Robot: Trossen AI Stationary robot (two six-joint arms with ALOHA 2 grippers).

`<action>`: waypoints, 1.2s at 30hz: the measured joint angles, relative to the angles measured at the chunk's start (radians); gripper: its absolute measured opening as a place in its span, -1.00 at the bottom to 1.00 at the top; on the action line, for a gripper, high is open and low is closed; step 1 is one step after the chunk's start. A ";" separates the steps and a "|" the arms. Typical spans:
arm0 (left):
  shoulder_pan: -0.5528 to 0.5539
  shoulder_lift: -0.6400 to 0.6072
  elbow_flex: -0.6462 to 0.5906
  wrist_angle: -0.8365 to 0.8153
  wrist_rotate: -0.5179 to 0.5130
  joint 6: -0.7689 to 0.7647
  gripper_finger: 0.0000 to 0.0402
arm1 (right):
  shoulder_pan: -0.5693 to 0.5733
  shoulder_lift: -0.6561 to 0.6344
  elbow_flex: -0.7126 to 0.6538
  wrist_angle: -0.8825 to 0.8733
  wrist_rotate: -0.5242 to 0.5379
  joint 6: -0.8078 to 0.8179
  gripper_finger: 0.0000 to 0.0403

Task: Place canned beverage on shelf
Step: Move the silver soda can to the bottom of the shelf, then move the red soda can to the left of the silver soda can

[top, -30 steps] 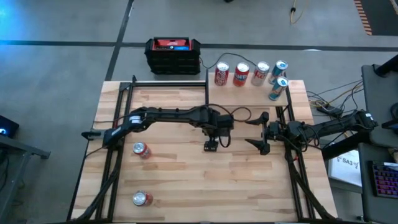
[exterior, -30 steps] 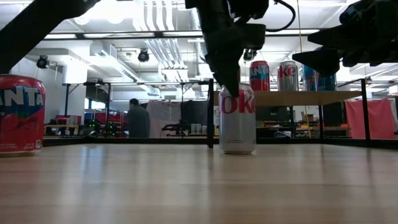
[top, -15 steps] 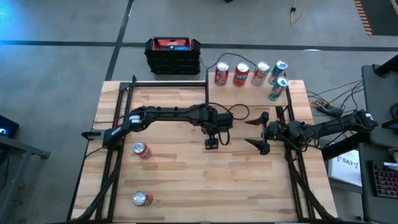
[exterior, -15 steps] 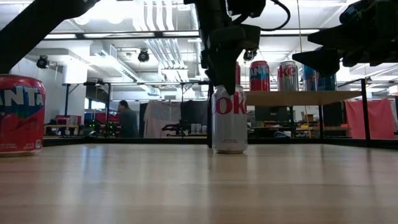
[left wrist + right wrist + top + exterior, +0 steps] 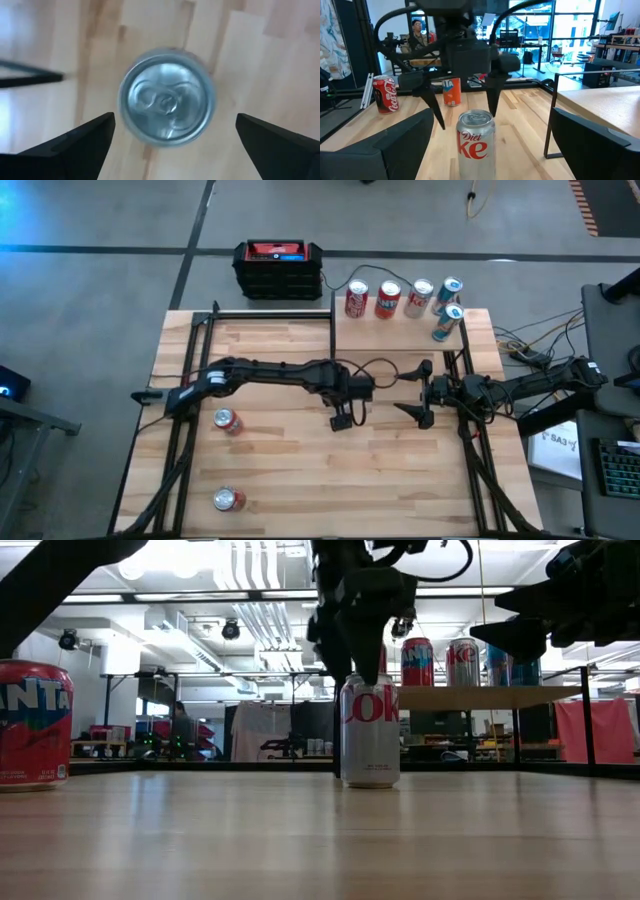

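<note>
Butcher-block tabletop [image 5: 290, 470] (workshop behind)

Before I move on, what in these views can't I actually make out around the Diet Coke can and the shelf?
- Diet Coke can: in the high view the left gripper covers it entirely.
- Can's base: outside the right wrist view, cut by the frame edge.
- Shelf: in the low view the right arm blocks part of its can row.
- Shelf cans: labels too small overhead.
- Left wrist view: can top blurred, tab detail unclear.
</note>
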 joint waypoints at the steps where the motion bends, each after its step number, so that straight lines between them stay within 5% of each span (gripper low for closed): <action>1: -0.004 -0.001 0.000 -0.006 -0.028 -0.023 0.99 | 0.000 0.000 0.000 0.000 0.000 0.000 0.90; 8: -0.014 -0.044 0.000 -0.041 -0.142 -0.137 0.99 | 0.000 0.000 0.000 0.000 0.000 0.000 0.90; 16: -0.014 -0.098 -0.014 -0.276 -0.251 -0.523 0.99 | 0.000 0.000 0.000 0.000 0.000 0.000 0.90; 21: -0.019 -0.212 -0.202 -0.266 -0.181 -0.583 0.97 | 0.000 0.000 0.000 -0.001 0.000 0.000 0.90; 30: -0.112 -0.527 -0.685 -0.242 -0.038 -1.107 0.95 | 0.000 0.000 0.000 -0.001 0.001 0.000 0.90; 36: -0.213 -0.692 -0.845 -0.172 -0.039 -1.462 0.95 | 0.000 0.000 0.000 0.000 0.000 0.000 0.90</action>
